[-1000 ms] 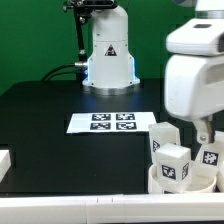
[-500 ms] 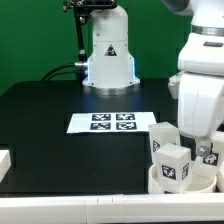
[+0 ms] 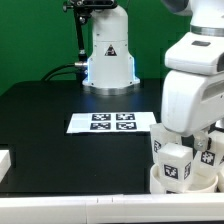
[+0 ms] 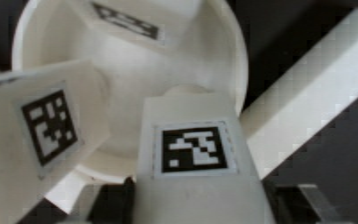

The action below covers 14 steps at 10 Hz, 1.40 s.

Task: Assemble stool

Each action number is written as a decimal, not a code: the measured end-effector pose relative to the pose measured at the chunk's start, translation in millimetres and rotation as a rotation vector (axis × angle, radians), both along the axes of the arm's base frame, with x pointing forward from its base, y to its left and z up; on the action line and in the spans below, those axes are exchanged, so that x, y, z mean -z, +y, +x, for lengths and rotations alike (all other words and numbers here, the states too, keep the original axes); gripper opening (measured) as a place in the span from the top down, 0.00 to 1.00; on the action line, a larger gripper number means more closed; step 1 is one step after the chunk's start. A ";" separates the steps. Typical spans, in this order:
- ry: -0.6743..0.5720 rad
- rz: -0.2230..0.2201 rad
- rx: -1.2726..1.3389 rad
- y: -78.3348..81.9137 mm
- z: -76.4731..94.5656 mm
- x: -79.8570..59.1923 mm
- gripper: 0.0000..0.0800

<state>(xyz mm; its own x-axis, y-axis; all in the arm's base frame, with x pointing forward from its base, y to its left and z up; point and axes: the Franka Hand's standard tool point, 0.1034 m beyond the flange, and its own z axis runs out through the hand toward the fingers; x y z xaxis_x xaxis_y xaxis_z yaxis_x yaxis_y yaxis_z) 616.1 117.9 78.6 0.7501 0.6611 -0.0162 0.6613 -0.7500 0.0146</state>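
Black table (image 3: pixel 40 120), green backdrop, white robot base at the rear. Flat marker board (image 3: pixel 112 123) near the table's middle. At the exterior view's lower right, a shallow round seat disc (image 3: pixel 160 183) crowded with chunky white tagged legs. Arm lowered over that cluster, gripper (image 4: pixel 190 190) closed narrow around one upright leg (image 4: pixel 197 150), dark fingers (image 4: pixel 101 200) pressed to its sides near the upper end. A second leg (image 4: pixel 43 110) leaning just beside it, a third (image 4: pixel 131 20) further along the disc's curved wall.

Likely risks: held leg dragging against the tilted neighbour on lifting, toppling it or nudging the disc off position. Grip near the leg's end probably allowing pivot or slip. Crowded parts leaving little clearance, so possible snagging on the rim.
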 end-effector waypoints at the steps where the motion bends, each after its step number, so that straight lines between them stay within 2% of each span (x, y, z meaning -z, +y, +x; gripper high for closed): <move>1: -0.004 -0.003 0.056 -7.6 2.5 -1.1 0.58; 2: -0.012 0.001 0.216 -13.0 4.2 -1.4 0.58; 4: -0.049 0.043 0.645 -12.2 3.6 0.1 0.58; 7: -0.047 0.045 0.811 -11.9 3.5 1.2 0.58; 8: -0.046 0.050 0.946 -9.6 3.6 0.6 0.58; 9: -0.052 0.060 1.142 -2.0 4.7 -2.7 0.58; 10: -0.049 0.093 1.409 3.6 6.5 -3.0 0.58; 11: -0.048 0.116 1.615 2.9 6.6 -0.7 0.58; 12: -0.038 0.133 1.681 2.0 6.5 0.8 0.58; 14: -0.032 0.136 1.798 2.7 6.4 0.8 0.58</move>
<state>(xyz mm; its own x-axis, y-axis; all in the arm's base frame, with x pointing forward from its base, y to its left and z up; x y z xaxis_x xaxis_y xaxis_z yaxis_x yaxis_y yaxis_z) 622.5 120.6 77.8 0.4742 -0.8804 -0.0099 -0.8759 -0.4706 -0.1064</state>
